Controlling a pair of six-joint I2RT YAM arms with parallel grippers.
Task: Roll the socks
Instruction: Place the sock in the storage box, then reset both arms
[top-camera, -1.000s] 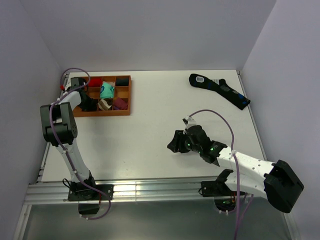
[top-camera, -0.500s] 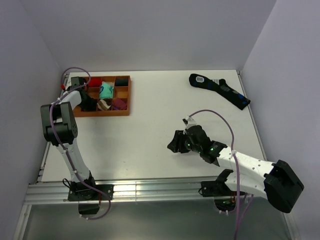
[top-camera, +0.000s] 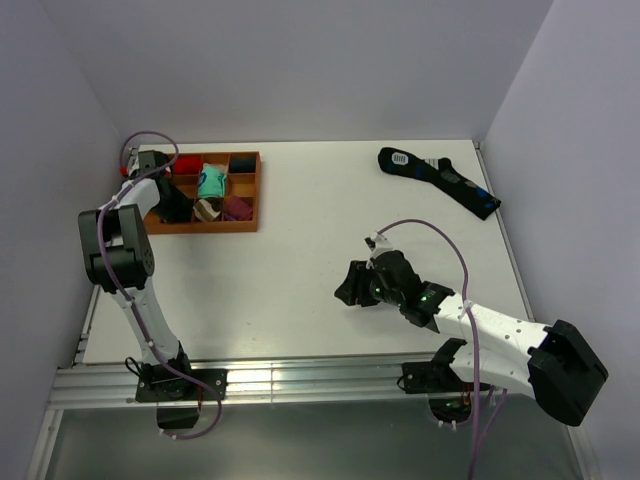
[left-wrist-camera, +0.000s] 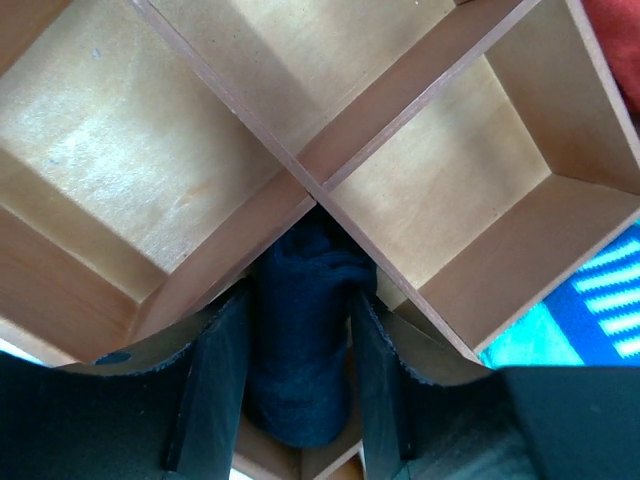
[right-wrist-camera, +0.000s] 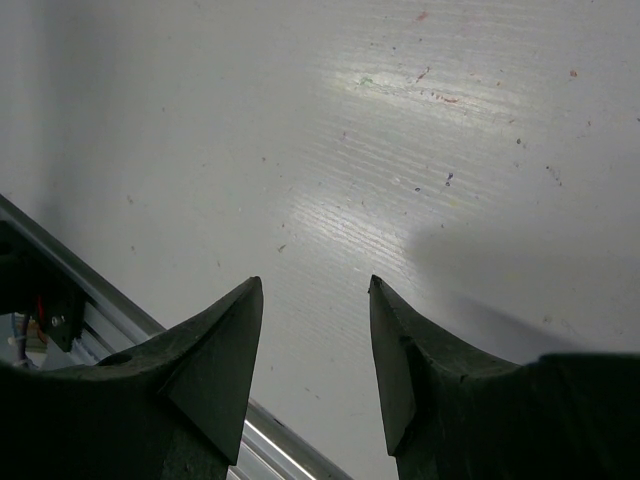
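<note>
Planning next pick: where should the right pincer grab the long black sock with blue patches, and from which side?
On the long black sock, probably the white-label end, from straight above, jaws across its width: it lies flat and diagonal.

Two pincers (left-wrist-camera: 295, 400) (right-wrist-camera: 315, 300), one tray (top-camera: 205, 227), one long sock (top-camera: 440, 180)

Through my left wrist camera I look down into a wooden tray (left-wrist-camera: 230, 235), its dividers crossing near the middle of the picture. Three compartments show pale wood floors. In the compartment nearest the camera lie the socks (left-wrist-camera: 300, 350), a dark navy rolled bundle, running lengthwise between the black fingers (left-wrist-camera: 215, 390) of the left gripper (left-wrist-camera: 298, 310). The fingers sit close against its two sides; whether they press it I cannot tell. At the right edge is a turquoise striped sock (left-wrist-camera: 590, 310), and in the top right corner, red fabric (left-wrist-camera: 615, 30).
</note>
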